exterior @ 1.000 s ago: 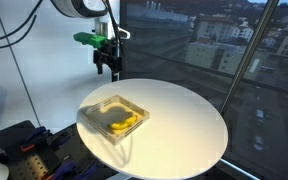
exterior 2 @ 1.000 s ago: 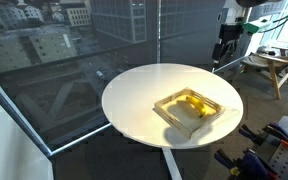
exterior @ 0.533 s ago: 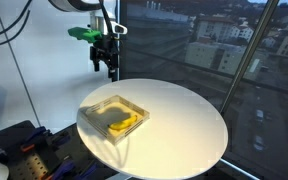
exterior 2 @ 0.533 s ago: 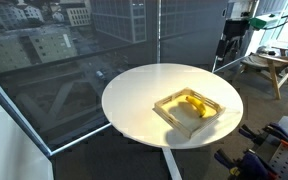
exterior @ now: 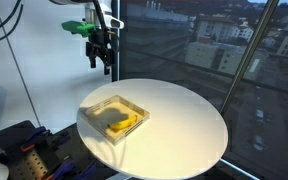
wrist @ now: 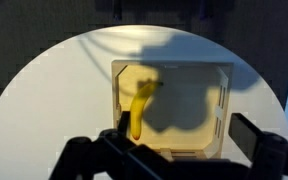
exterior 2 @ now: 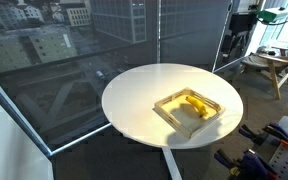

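Round surface (exterior: 189,125), shown in both exterior views. One obstacle stands on it: a shallow beige tray (exterior: 90,110) near one edge, its low walls enclosing a banana (exterior: 124,124). The wide remainder of the surface lies open to approach from above. The gripper (exterior: 102,68), jaws apart, hangs high over the tray. Window glass (exterior: 194,40) stands beyond the far edge.

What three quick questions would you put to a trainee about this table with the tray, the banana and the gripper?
1. True or false: the gripper holds the banana.
2. The banana lies in: A) the tray, B) a bowl, C) a cup.
3. Fill in: the tray rests on a ___ white table.
Key: 1 false, the jaws are open and empty; 2 A; 3 round.
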Motion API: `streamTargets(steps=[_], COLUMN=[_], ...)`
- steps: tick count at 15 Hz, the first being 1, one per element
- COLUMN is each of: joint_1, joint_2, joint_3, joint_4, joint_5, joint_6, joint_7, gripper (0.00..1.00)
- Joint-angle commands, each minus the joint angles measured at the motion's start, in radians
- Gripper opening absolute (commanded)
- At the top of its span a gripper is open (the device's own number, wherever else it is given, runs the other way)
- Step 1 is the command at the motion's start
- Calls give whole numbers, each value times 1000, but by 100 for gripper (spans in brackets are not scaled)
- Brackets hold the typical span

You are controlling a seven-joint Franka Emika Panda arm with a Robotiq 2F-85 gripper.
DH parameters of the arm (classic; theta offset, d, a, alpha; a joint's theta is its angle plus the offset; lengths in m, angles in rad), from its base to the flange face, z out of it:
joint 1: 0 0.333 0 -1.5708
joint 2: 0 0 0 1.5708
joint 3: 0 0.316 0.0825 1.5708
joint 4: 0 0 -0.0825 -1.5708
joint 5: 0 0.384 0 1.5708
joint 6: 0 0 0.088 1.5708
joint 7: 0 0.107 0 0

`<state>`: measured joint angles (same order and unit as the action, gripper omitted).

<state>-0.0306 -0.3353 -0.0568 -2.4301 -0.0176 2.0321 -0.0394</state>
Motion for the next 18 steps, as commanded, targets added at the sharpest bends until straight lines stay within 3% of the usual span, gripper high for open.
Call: streamTargets(steps=[1, 9, 18], joint_1=[-10, -10, -3], joint_2=[-56, -96, -60], joint_3=[6, 3, 3], joint_4=[-23, -43, -30], joint_5=[-7, -3, 1], joint_6=[-28, -40, -24], joint_7=[18, 12, -2], gripper=[100, 100, 100])
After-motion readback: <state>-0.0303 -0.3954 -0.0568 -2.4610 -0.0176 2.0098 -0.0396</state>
